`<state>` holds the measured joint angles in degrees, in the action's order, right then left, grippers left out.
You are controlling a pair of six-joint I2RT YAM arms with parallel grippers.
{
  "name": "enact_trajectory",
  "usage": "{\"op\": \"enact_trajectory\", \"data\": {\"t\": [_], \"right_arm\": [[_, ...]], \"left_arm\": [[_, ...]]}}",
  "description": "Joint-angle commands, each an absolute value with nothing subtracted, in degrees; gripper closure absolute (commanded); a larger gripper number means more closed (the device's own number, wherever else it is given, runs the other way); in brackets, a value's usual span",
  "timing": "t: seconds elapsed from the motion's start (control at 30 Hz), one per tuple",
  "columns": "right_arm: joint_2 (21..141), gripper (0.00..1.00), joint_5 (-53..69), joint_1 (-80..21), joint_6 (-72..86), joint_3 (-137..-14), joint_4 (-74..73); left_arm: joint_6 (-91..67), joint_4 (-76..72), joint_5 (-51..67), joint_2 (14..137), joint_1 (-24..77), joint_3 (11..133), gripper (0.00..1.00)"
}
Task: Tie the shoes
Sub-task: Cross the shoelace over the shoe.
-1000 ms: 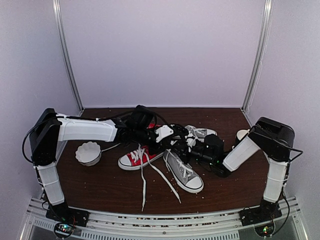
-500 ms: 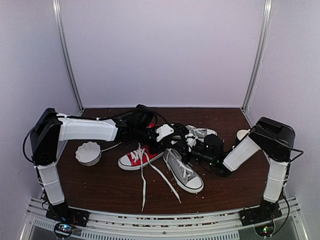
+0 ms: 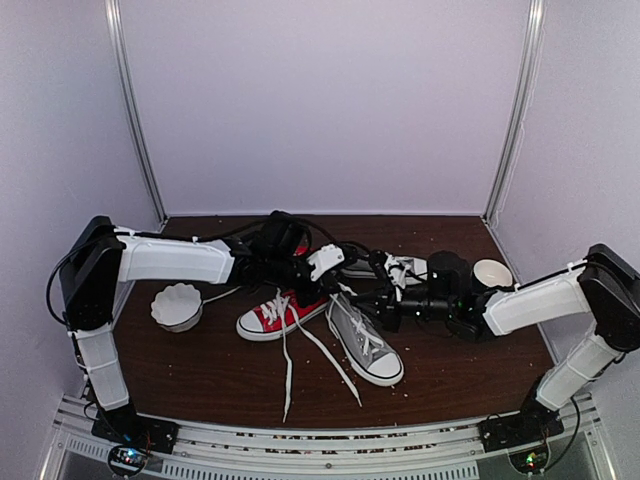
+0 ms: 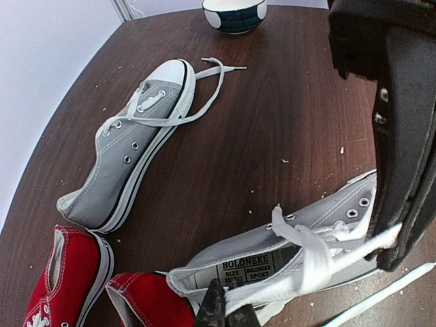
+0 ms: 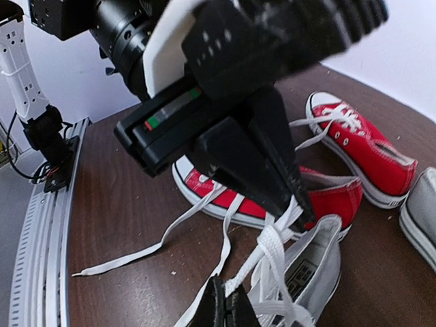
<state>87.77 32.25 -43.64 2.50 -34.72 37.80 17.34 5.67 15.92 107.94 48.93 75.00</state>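
Observation:
One grey shoe [image 3: 366, 343] lies mid-table with its toe toward me, seen close in the left wrist view [image 4: 300, 242] and the right wrist view [image 5: 310, 272]. The other grey shoe [image 3: 392, 266] lies behind it, laces loose [image 4: 129, 153]. My left gripper [image 3: 340, 283] hangs over the near shoe's heel, shut on one white lace end [image 4: 310, 269]. My right gripper [image 3: 373, 300] comes in from the right, shut on the other lace end [image 5: 262, 262]. The two lace ends cross over the shoe's opening [image 5: 279, 238].
Two red sneakers [image 3: 277, 314] [image 5: 360, 139] lie left of and behind the grey shoe, with long laces [image 3: 288, 365] trailing toward the near edge. A white fluted bowl [image 3: 177, 305] stands at the left. A cup [image 3: 492, 272] stands at the right.
My right gripper has shut on the lace end. Its arm has risen and stretched out flat toward the right. The left gripper has stayed shut on its lace.

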Motion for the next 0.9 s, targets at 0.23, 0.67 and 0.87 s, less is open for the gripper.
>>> {"op": "enact_trajectory", "data": {"t": [0.23,0.67,0.87], "right_arm": [[81.58,1.0,52.77,-43.57,14.09,-42.88,12.29],[75.41,1.0,57.92,-41.26,38.44,-44.75,15.1],[74.42,1.0,54.77,-40.96,39.07,-49.7,1.89]], "left_arm": [[15.73,2.77,13.4,109.44,47.71,75.37,1.0],[15.9,2.9,12.55,109.95,47.97,74.97,1.0],[16.51,3.09,12.89,109.95,48.73,75.07,1.0]]}}
